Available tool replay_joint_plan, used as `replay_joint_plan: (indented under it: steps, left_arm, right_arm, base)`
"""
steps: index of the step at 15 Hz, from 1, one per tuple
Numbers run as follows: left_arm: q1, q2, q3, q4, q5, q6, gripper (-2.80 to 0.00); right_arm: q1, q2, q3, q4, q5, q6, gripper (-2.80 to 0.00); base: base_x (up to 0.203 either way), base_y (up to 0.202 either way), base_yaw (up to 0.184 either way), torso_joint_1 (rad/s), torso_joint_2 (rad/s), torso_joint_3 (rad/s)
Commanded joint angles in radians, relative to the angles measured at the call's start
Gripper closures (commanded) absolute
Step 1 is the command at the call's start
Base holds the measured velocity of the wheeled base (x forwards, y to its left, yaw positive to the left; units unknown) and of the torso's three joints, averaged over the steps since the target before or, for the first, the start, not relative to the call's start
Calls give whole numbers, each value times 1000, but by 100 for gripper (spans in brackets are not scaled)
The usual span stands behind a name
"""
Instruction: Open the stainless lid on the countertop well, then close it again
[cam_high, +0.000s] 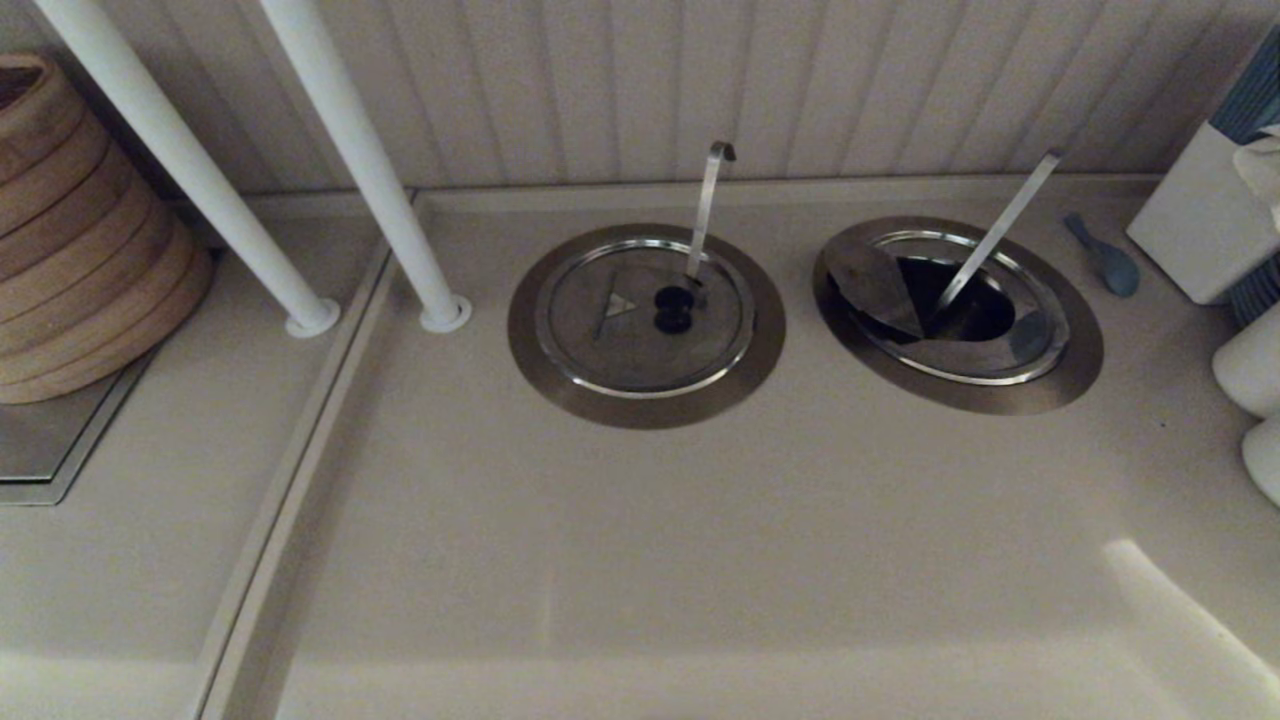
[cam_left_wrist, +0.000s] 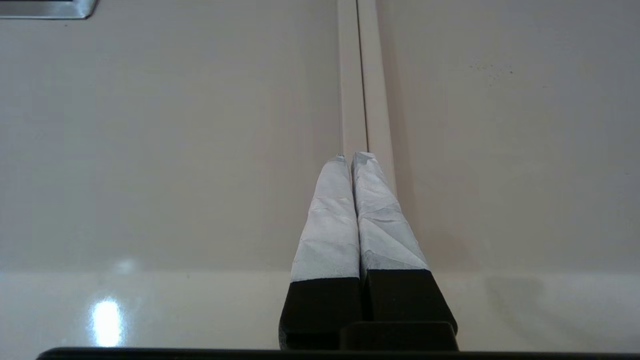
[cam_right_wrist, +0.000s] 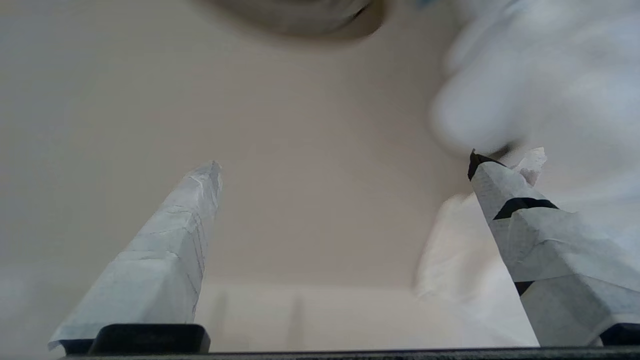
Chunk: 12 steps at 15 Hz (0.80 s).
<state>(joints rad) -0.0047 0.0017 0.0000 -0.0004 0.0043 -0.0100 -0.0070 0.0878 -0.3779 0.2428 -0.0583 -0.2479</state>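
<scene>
You have the stainless lid on the right-hand countertop well, the one with the straight flat-ended utensil handle leaning out of it. Its wedge flap is folded back and the dark cavity is exposed; the black knob is not visible. Judged from this, the opening appears done and the closing remains.

Neither arm shows in the head view. The right gripper hovers over bare tabletop with its fingers spread wide and holding nothing; a steel rim sits at the far edge of its view and white containers are close on one side. The left gripper is parked over the seam strip with its fingers pressed together, empty.

Recommendation: bring the right gripper in from the front, clear of the white containers and the utensil handle. Take the flap by its free edge and lower it gently until flush, so it does not slam. Do not touch the neighbouring closed lid with the hook-tipped handle.
</scene>
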Motion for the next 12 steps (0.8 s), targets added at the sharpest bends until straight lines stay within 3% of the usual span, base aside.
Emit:
replay_joint_plan:
  steps: [1,2,5,6,7,12]
  left_arm:
    - [0,0,0,0,0,-1,0]
    - [0,0,0,-1,0,-1,0]
    - [0,0,0,0,0,-1,0]
    - [0,0,0,0,0,-1,0]
    - [0,0,0,0,0,-1,0]
    - [0,0,0,0,0,-1,0]
  right_arm:
    - [9,-85,132,-6,74,-19,-280]
    - [10,-86,174,-32,118,-23,-280]
    - [10,-86,312,-128,137,-27,-280]
    - [10,-86,339,-190,134,-18,-165]
    - [10,-86,344,-201,132,-14,0]
    - [10,-86,369,-225,126,74,0]
  base:
    - [0,0,0,0,0,0]
    - [0,0,0,0,0,0]
    - [0,0,0,0,0,0]
    - [0,0,0,0,0,0]
    - [0,0,0,0,0,0]
    - [0,0,0,0,0,0]
